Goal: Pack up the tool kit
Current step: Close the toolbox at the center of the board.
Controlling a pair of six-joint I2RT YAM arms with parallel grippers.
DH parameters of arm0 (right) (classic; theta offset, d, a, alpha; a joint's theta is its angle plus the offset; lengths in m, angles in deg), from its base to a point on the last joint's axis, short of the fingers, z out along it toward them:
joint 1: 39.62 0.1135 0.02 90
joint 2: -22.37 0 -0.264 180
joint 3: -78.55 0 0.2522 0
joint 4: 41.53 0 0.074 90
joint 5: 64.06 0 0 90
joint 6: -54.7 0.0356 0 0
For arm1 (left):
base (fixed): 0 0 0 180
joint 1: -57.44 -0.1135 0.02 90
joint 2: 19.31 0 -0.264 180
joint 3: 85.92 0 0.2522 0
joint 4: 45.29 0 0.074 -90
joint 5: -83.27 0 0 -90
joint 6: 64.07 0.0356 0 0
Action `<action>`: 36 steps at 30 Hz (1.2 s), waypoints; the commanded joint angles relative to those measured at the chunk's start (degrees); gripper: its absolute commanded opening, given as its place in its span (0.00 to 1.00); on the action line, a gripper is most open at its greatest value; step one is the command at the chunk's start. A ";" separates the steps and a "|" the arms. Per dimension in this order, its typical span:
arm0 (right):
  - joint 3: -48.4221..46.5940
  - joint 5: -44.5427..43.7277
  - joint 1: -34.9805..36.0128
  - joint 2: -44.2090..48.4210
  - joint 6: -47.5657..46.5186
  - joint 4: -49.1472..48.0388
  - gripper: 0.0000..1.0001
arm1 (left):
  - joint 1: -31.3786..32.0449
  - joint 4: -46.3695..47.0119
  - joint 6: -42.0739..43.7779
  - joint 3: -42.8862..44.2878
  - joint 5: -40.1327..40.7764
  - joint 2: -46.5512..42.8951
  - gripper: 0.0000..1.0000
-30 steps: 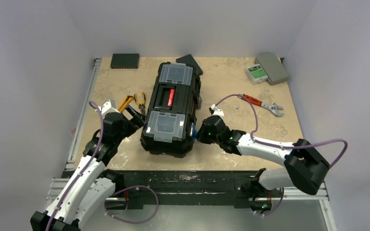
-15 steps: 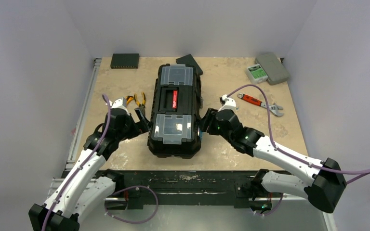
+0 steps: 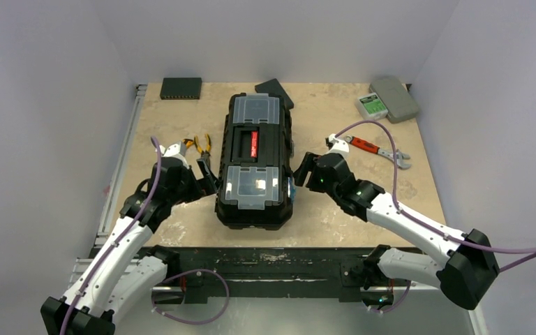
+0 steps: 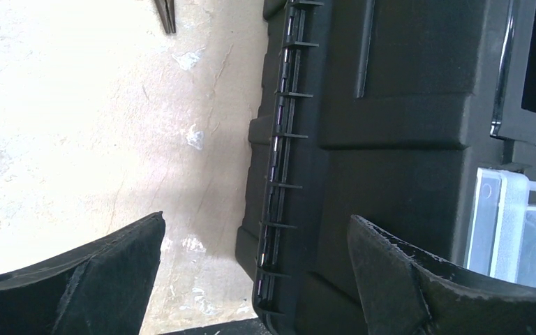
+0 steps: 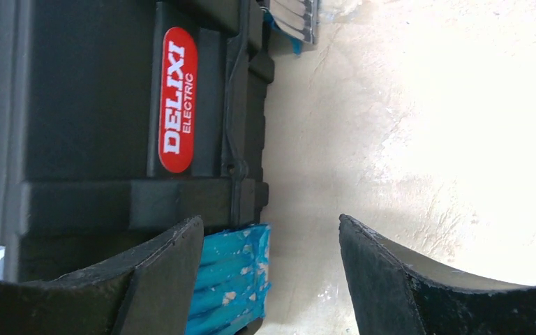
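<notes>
The black toolbox [image 3: 255, 160] stands closed mid-table, with two clear lid compartments and a red label on its handle. My left gripper [image 3: 206, 173] is open against the box's left side. In the left wrist view the box's ribbed edge [image 4: 283, 174] lies between the spread fingers [image 4: 112, 279]. My right gripper [image 3: 300, 171] is open at the box's right side. The right wrist view shows a red DELIXI label [image 5: 179, 99] and a blue latch [image 5: 230, 276] just inside the left finger, not gripped. Yellow-handled pliers [image 3: 199, 144] lie left of the box and a red-handled wrench [image 3: 377, 150] right of it.
A thin black rectangular device [image 3: 181, 87] sits at the back left. A flat grey case [image 3: 394, 98] and a small green-and-white device [image 3: 371, 105] sit at the back right. A dark flat object [image 3: 276, 89] lies behind the toolbox. White walls enclose the table.
The right gripper has gone from shut to open and its arm has moved farther up the box's right side. The toolbox has turned from skewed to square. The left gripper stayed open.
</notes>
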 commanded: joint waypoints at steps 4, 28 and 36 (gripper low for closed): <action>1.65 10.51 -1.34 0.56 -2.37 -5.20 0.69 | 1.11 -2.23 2.86 4.66 -2.37 -1.92 1.00; 0.45 7.36 13.39 0.42 0.66 -7.63 0.71 | 1.56 -5.34 4.65 10.78 -2.32 -2.57 1.00; -2.13 11.51 2.89 3.50 -3.43 -1.31 0.72 | 7.10 -6.05 5.53 15.58 3.20 -0.12 1.00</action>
